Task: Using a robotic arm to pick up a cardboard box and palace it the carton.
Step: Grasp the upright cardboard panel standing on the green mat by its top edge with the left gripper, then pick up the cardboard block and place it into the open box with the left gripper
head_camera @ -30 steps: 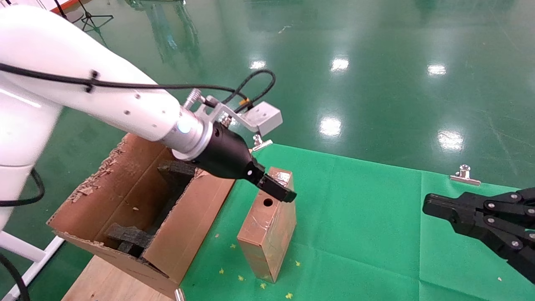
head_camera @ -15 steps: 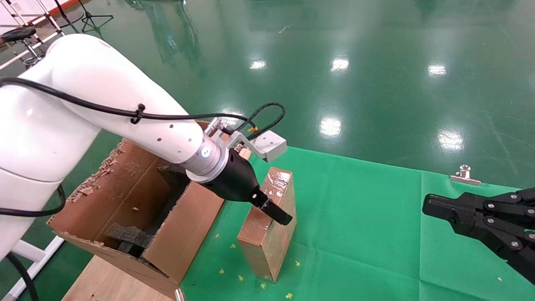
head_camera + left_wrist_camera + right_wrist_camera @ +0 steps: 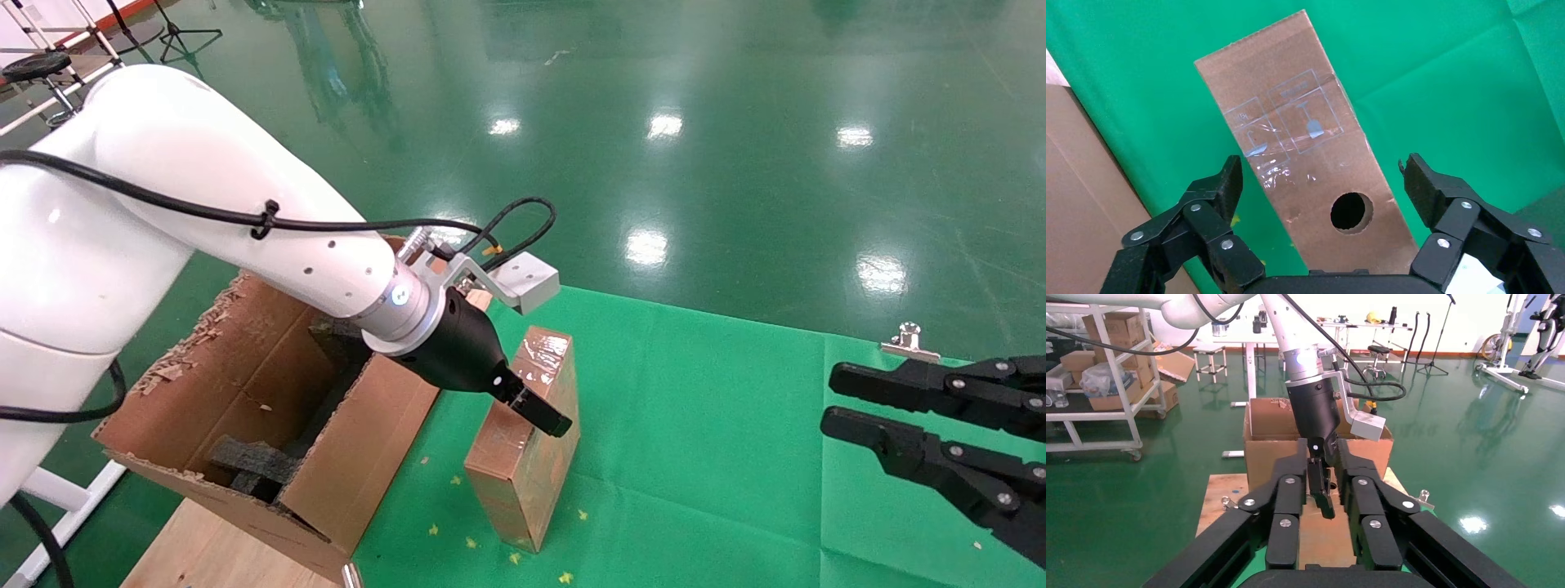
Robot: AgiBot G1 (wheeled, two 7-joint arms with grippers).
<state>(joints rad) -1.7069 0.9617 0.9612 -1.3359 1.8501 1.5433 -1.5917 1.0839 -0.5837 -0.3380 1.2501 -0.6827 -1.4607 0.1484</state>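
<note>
The cardboard box (image 3: 523, 457) is slim, brown and glossy with tape, and stands on the green cloth with its narrow face up. In the left wrist view that face of the cardboard box (image 3: 1303, 141) shows one round hole. The white robotic arm's left gripper (image 3: 535, 412) hangs over the box's near end. In its own view the left gripper (image 3: 1322, 176) is open, one finger on each side of the box with green showing between. The carton (image 3: 368, 457) stands to the left with torn flaps and black foam (image 3: 249, 461) inside. My right gripper (image 3: 838, 400) is open at the right.
The green cloth (image 3: 719, 457) is held by metal clips (image 3: 909, 341). A bare wooden tabletop (image 3: 188, 547) shows under the carton. Yellow scraps lie near the box's base. Glossy green floor lies beyond the table.
The left gripper came down from above the box's top to straddle its upper end, then held nearly still. The right gripper's fingers parted from shut to open.
</note>
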